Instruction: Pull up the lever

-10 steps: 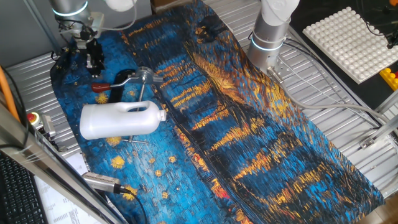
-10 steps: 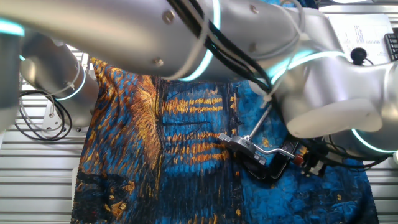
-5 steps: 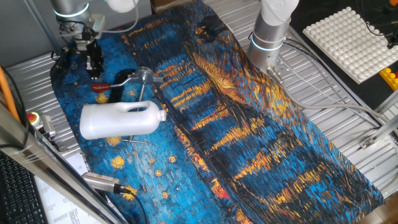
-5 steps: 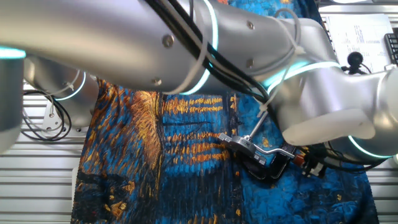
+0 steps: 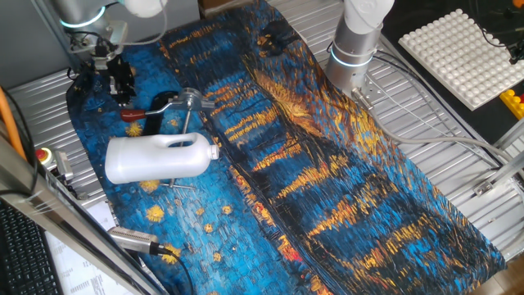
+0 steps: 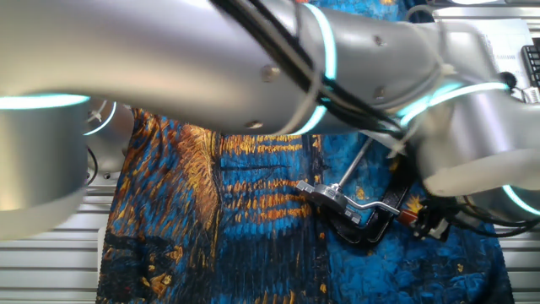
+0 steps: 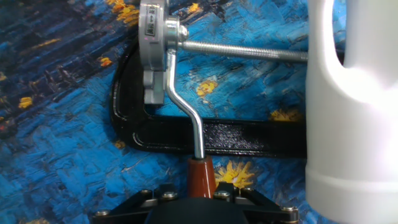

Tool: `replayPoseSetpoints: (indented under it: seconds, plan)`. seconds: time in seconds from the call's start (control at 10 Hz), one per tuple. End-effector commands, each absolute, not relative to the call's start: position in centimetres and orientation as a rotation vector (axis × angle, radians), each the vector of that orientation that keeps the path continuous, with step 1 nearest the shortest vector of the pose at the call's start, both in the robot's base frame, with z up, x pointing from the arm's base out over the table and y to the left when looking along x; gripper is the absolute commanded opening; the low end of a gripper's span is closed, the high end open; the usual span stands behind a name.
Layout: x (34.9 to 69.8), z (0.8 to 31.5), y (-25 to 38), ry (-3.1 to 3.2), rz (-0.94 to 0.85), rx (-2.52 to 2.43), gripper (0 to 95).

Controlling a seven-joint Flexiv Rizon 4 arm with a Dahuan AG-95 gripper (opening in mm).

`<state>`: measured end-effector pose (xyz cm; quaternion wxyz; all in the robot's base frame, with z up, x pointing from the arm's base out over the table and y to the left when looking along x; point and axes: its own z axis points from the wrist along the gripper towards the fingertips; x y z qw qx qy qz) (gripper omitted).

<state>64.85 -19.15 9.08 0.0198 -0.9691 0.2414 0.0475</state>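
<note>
A: Biggest thing first: we see the cloth (image 5: pixel 327 180), blue and orange swirls, spread over the table (image 5: pixel 458 164). Our arm (image 6: pixel 253 67) fills most of the other fixed view, silver with glowing teal rings.

B: Next the jug (image 5: pixel 160 158), white plastic, lying on its side on the cloth. We'll place everything else by it.

A: Just beyond the jug is the clamp (image 5: pixel 190 102), a small metal block on a black C-shaped base (image 7: pixel 211 135). In the hand view a threaded rod (image 7: pixel 249 51) runs from the clamp's round head to behind the jug.

B: And the lever (image 7: pixel 185 106)?

A: Hinged to that clamp head, a slim silver rod with a bend in it, lying low across the black base, beside the jug's flat end. Its red-brown tip (image 7: pixel 200 175) points away from the clamp.

B: The gripper (image 5: pixel 119 78)?

A: Past the lever's tip from the jug, hanging over the cloth's far corner. In the hand view the tip runs right down to the gripper's black body at the bottom edge, and the fingers are parted, one on each side of the tip.
</note>
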Motion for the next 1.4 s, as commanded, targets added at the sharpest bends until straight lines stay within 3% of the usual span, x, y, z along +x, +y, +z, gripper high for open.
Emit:
replayPoseSetpoints:
  seconds: [0.1,0.6,0.7,1.4]
  plan:
    - [64.7,9.1,-19.2,0.729,0.11,-3.012,19.0]
    - [64.8,8.2,-19.2,0.679,0.085,-2.984,19.0]
    - [65.0,8.0,-19.1,0.654,0.069,-2.993,38.0]
    - [65.3,6.7,-17.8,0.65,0.067,-3.006,38.0]
